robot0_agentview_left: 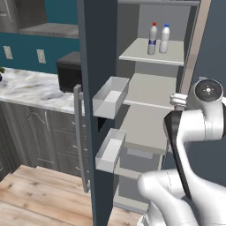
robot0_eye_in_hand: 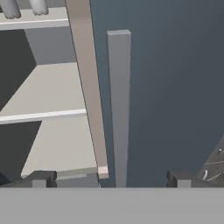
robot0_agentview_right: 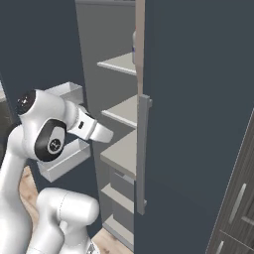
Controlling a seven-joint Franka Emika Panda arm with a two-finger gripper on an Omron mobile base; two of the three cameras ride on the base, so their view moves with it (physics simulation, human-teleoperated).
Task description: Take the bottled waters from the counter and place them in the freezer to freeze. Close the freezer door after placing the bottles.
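Wide-open, empty pincer (robot0_eye_in_hand: 109, 179) faces the neighbouring door's grey handle (robot0_eye_in_hand: 119, 105), beside the freezer (robot0_agentview_left: 150, 92) shelves holding both bottles (robot0_agentview_left: 158, 39).

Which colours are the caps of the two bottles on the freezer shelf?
One bottle has a red cap, the other blue; clearest in the left base view.

text: none legible | bottle labels (robot0_agentview_left: 152, 43): bluish, too small to read

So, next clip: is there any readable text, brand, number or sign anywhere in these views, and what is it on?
No legible text anywhere.
Red-capped bottle: bluish label, print too small to read.
Blue-capped bottle: pale label, also unreadable.
Arm joint caps: small round markings, not legible as words.
Microwave, freezer door, wall outlets: no lettering visible.
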